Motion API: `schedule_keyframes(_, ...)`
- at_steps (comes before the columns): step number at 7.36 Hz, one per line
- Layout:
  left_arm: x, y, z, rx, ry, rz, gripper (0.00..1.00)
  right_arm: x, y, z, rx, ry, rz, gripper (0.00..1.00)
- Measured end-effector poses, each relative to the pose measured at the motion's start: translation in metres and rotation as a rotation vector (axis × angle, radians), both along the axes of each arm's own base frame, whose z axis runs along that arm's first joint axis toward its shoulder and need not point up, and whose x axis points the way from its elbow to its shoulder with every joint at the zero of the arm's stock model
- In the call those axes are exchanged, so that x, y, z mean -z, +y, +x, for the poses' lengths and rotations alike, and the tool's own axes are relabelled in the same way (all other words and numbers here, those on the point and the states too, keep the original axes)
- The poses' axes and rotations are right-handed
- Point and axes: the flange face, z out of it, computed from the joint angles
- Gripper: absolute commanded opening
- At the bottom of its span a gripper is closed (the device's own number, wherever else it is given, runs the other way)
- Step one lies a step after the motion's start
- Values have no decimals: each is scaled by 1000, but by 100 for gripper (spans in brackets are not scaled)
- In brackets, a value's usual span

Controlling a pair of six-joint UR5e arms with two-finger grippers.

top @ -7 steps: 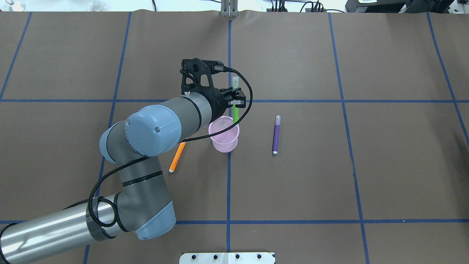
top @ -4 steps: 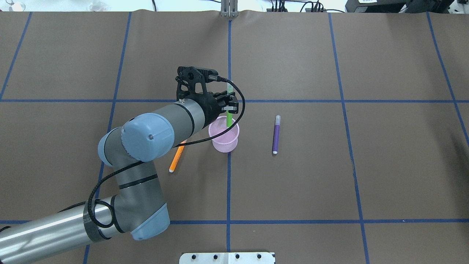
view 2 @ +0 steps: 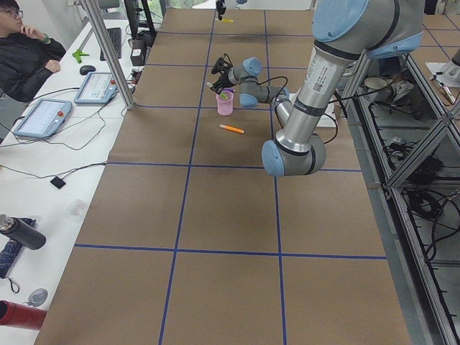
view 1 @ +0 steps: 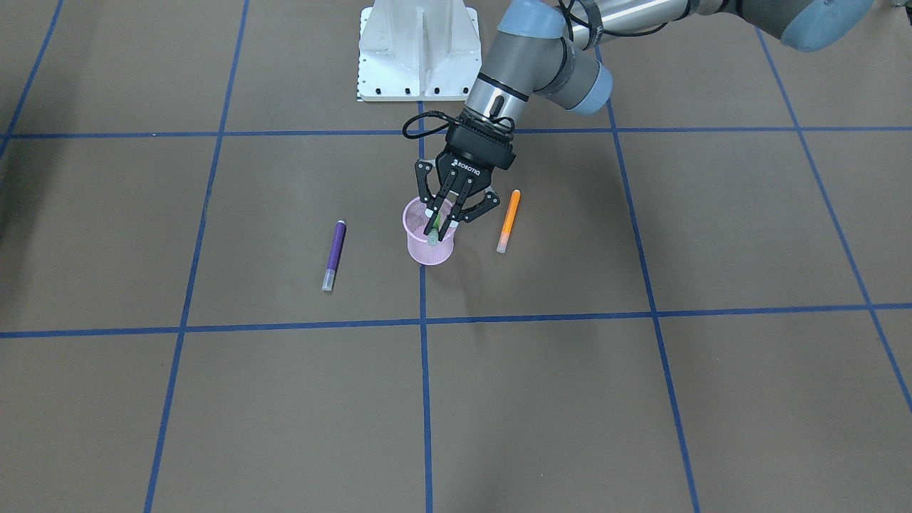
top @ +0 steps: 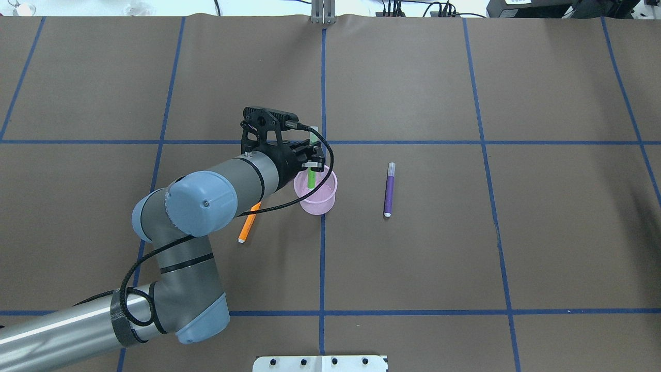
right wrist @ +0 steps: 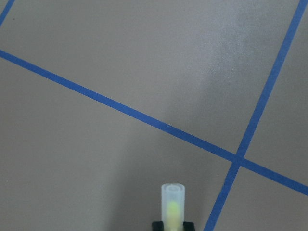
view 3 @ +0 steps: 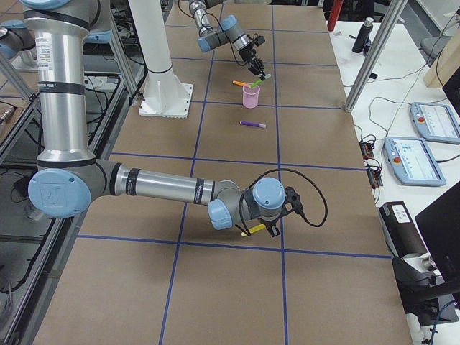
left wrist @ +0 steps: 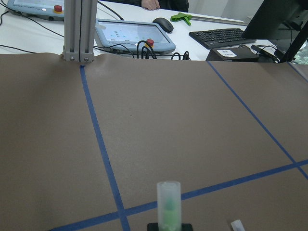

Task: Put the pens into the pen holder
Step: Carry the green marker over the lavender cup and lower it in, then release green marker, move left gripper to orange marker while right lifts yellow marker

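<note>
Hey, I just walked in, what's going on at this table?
The left gripper is holding a green pen with its lower end in the mouth of the pink cup. The orange pen and purple pen lie on the table either side of the cup, not yet collected. The right gripper, far off, has a yellow pen at it; its grip is unclear.
</note>
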Motion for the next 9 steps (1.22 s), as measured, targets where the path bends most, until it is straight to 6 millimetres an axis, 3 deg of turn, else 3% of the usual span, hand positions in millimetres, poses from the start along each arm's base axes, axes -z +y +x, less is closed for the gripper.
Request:
schedule_keyframes(1, -4, 1, 6, -2, -8, -6, 0, 2, -2, 0, 0, -1, 4, 0)
schedule_keyframes(3, -4, 2, 11, -4, -7, -11, 85, 6, -6, -1, 0, -2, 10, 0)
schedule_keyframes(4, -4, 3, 11, -6, -5, -13, 99, 9, -8, -1, 0, -5, 17, 0)
schedule_keyframes(7, 3, 9, 3, -24, 11, -10, 99, 35, -20, 6, -11, -40, 58, 0)
schedule_keyframes(8, 9, 11, -3, -43, 16, -12, 99, 55, -25, 8, -33, -54, 69, 0)
schedule_keyframes(9, 8, 10, -8, -73, -5, -30, 99, 96, -30, 8, -94, -83, 58, 0)
